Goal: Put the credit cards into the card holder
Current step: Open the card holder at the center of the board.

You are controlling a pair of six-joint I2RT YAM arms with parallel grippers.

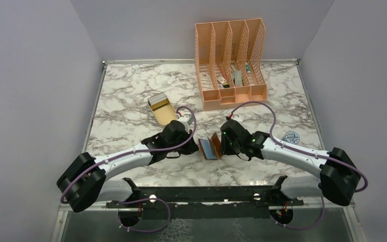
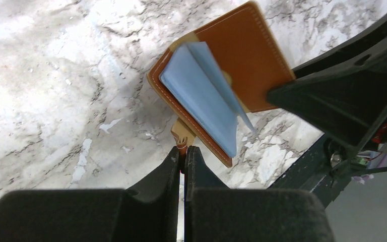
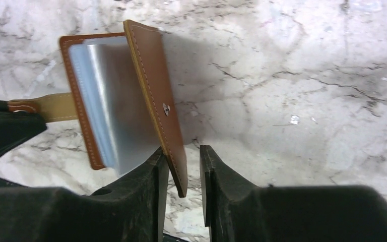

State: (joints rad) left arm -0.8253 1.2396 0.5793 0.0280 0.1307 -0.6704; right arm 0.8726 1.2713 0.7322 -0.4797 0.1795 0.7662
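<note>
Desk (image 1: 131,96) lies below the card holder (image 1: 210,147), hanging half-open between my arms. Right jaws straddle its cover (image 3: 156,85), unclamped; left jaws pinch only the snap tab (image 2: 181,133), so it may twist or slip free.

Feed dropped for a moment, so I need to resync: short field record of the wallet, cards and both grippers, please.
card holder: open, pale blue pockets showing
left gripper: jaws shut on snap tab
right gripper: jaws open astride one cover, not clamped
credit cards: apparently in beige tray, none seen in holder
</note>
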